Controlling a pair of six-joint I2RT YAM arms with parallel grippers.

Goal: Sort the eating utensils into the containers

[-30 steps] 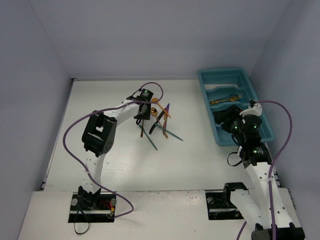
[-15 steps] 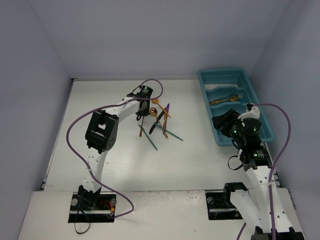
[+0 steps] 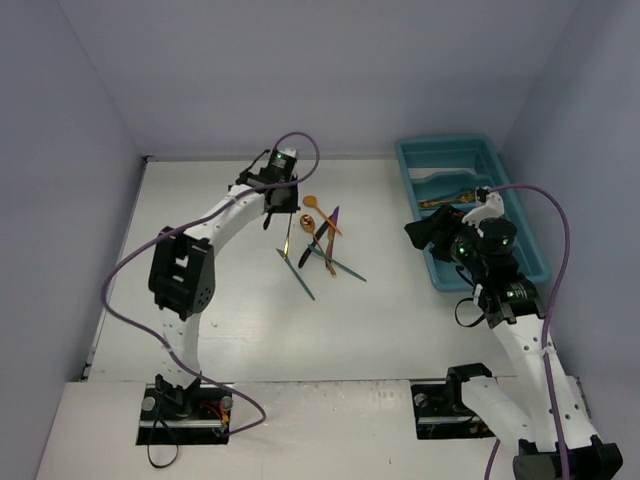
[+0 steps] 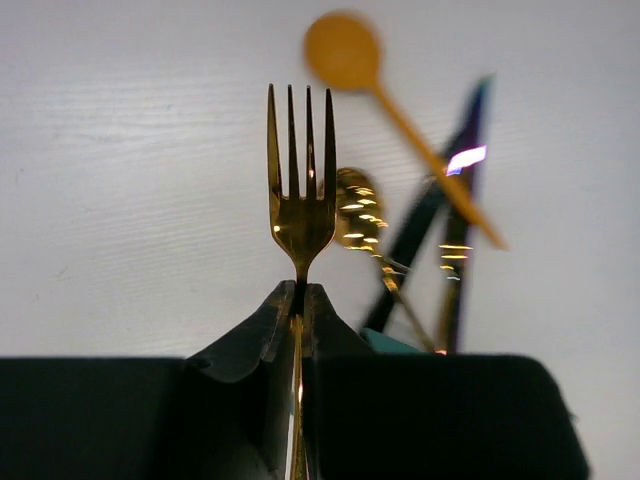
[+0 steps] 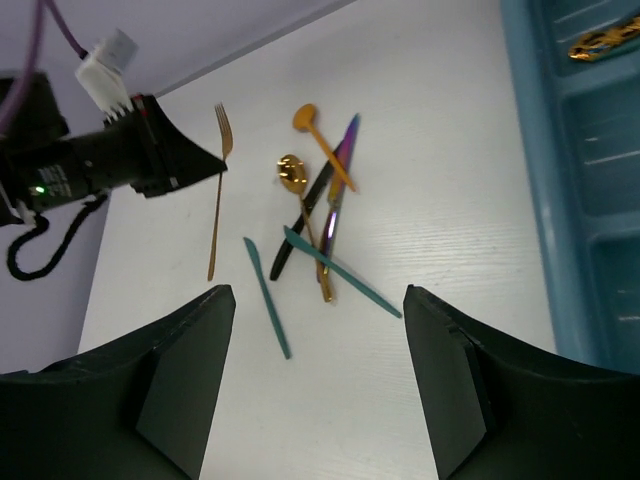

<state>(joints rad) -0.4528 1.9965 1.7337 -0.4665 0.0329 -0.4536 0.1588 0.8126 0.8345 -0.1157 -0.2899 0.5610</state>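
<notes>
Gold fork (image 4: 300, 215) clamped in the left pincer (image 4: 297, 300): pick-up step, it seems. Next, a handover to the right pincer. Right pincer (image 5: 318, 300) stands apart, empty.

I count one gold fork (image 5: 214, 230), two spoons (image 5: 325, 150) (image 5: 291, 172), two teal pieces (image 5: 266, 298) (image 5: 345, 275), one purple knife (image 5: 350, 135), one black piece (image 5: 290, 245), one tray (image 3: 445, 143), one gold piece (image 5: 605, 40) inside

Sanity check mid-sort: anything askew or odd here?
Only the grip: the left gripper pinches the gold fork just below its tines, so the long handle hangs past the fingers. The other utensils lie crossed in a pile on the table.
</notes>
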